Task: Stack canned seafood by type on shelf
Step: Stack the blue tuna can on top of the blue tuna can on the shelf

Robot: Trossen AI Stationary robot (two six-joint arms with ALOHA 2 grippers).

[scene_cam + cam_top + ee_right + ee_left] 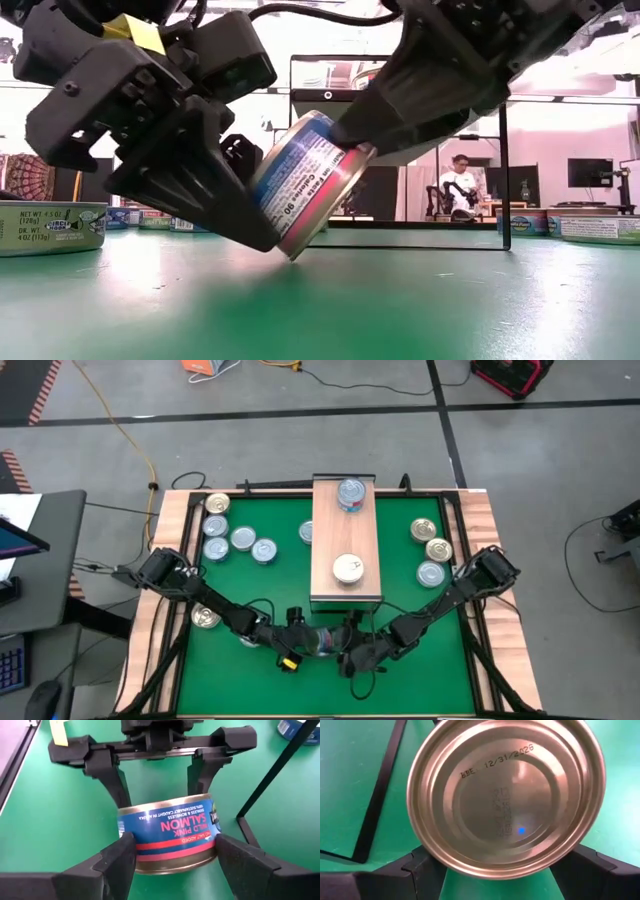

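A blue-labelled salmon can [167,827] with a gold end [505,795] sits tilted between both grippers, near the middle of the table's near edge [320,641]. My left gripper [497,870] comes at it from the left and my right gripper [172,857] from the right, each shut on it. The shelf [346,530] is a light-wood block at the far centre. A blue-silver can [351,493] and a white-topped can [348,568] stand on its top. My left gripper pinches the can's round side wall at the rim [427,852] between its two fingers, which point slantwise down from the left. The gold flat end faces its camera. The can is tilted; I cannot tell whether its lowest rim [293,256] touches the mat. My right gripper has the can's labelled side wall [131,836] between its two fingers, one on each side, on the part nearest this arm. The fingers come slanting down from the right, opposite the left gripper's fingers [116,785]. The label reads upside down from here.
Several loose cans lie on the green mat left of the shelf [243,538], one near the left arm [205,617], and three on the right [431,573]. A black frame [503,180] stands under the shelf. A person [460,185] sits in the room beyond.
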